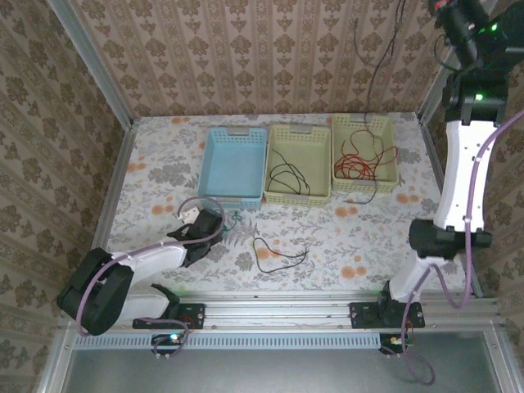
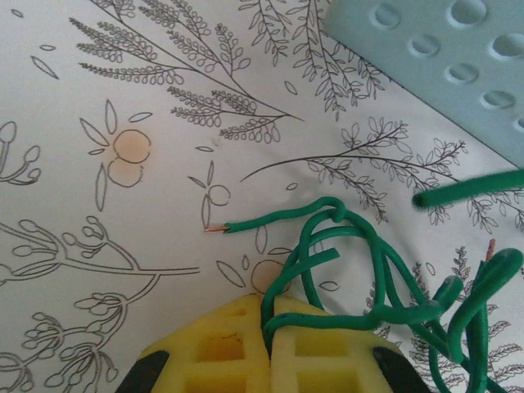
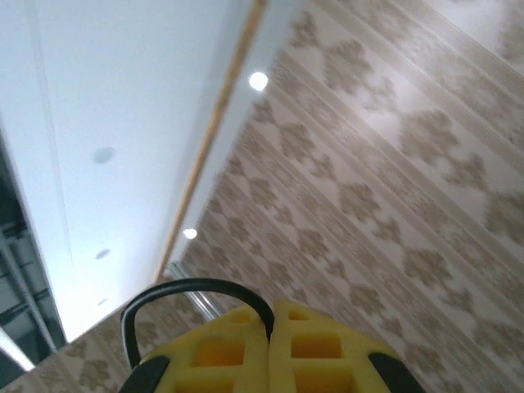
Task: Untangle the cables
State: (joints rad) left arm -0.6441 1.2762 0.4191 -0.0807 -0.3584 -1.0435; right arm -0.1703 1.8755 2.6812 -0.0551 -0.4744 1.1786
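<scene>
Jaws of the left gripper [image 2: 270,352] are shut on the green cable [image 2: 360,270]. That cable lies in a messy knot on the table [image 2: 123,246], just beside the blue basket [image 2: 442,57], maybe so it can go in there next. The right gripper [image 3: 270,315] is shut on a black cable [image 3: 196,285] and is up high, so the cable hangs toward the yellow basket [image 1: 391,176] with the red cable [image 1: 360,164] and can pull free. A second black cable [image 1: 286,176] sits in the middle basket [image 1: 299,196]. A third black cable [image 1: 274,255] lies on the table.
</scene>
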